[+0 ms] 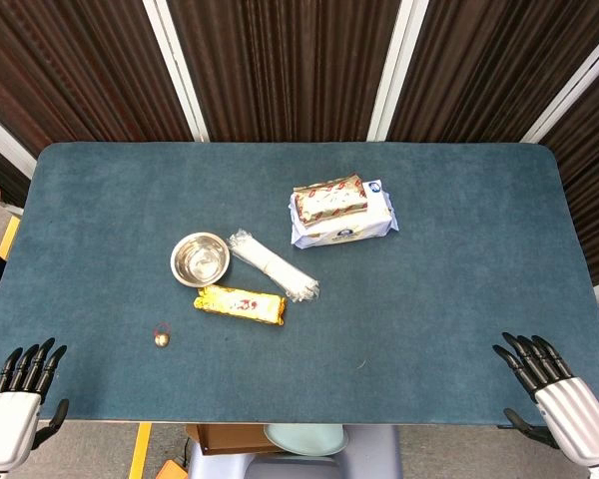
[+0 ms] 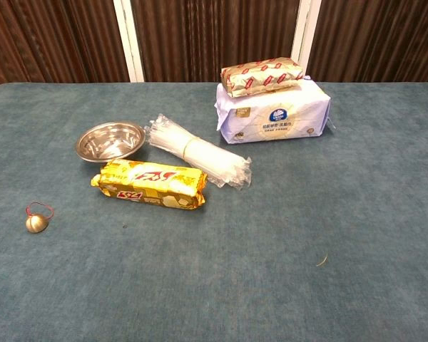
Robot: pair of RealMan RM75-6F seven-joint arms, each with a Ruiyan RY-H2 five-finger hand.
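Head view shows the blue table (image 1: 459, 259) with a white tissue pack (image 1: 344, 222) at one o'clock, a red-patterned packet (image 1: 329, 197) on top. Left of centre: clear straw bundle (image 1: 273, 264), steel bowl (image 1: 200, 258), yellow biscuit pack (image 1: 240, 304). Small brass bell (image 1: 162, 338) sits at eight o'clock, nearest the left hand (image 1: 15, 399). Right hand (image 1: 554, 389) at five. Both empty, fingers released.

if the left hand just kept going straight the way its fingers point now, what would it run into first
Probably nothing soon. The left hand points up the table's left edge over bare cloth; the small bell and steel bowl lie off to its right. Height is unclear.
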